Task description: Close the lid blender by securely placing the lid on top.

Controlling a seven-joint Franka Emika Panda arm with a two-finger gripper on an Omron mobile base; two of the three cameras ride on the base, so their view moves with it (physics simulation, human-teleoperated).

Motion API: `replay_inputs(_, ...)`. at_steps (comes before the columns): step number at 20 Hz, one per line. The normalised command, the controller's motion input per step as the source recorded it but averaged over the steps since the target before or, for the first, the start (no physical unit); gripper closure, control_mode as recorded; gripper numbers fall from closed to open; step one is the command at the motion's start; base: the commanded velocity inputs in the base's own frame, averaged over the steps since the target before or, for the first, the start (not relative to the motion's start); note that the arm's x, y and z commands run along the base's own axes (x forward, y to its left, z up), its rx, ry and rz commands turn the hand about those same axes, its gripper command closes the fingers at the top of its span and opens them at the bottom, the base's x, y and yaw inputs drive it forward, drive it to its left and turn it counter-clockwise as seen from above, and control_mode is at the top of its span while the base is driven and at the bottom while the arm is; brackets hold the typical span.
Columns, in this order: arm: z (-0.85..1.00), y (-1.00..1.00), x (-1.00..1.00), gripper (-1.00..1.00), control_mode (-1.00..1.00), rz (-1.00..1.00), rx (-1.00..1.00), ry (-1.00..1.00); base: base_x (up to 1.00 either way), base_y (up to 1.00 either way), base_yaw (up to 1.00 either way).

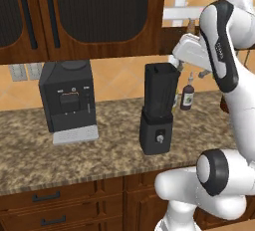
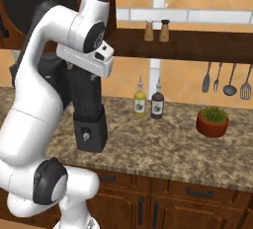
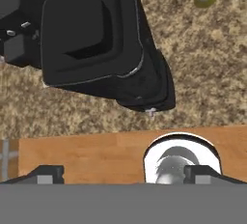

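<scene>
The tall black blender (image 1: 158,110) stands on the granite counter (image 1: 109,150), its knob facing the front edge. The flat black squarish lid (image 3: 91,30) lies across the jar's mouth, seen from above in the hand view; at the jar top (image 1: 162,67) it is hard to tell apart from the jar. My gripper (image 1: 178,65) hovers just above the jar's upper right corner, a little toward the counter's front edge. Its fingertips (image 3: 48,173) stand wide apart with nothing between them, so the gripper (image 3: 125,172) is open. In the right base view the gripper (image 2: 81,71) sits right over the jar.
A wider black coffee machine (image 1: 67,100) with a grey tray stands left of the blender. Behind and to the right are a yellow bottle (image 2: 140,103) and a dark bottle (image 2: 157,104), then a potted plant (image 2: 213,121). Wooden upper cabinets (image 1: 99,11) hang close overhead.
</scene>
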Motion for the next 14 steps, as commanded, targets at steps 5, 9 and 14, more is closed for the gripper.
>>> replay_inputs(5,0.01,-0.35,-0.97,-1.00,-1.00,0.04,-0.01,-0.31,0.00,0.00,0.00)
replay_inputs(9,-0.04,-0.54,-0.70,-1.00,-1.00,0.05,-0.07,-0.15,0.00,0.00,0.00)
replay_inputs(14,-0.03,-0.30,-0.30,-1.00,-1.00,0.00,-0.03,-0.06,0.00,0.00,0.00)
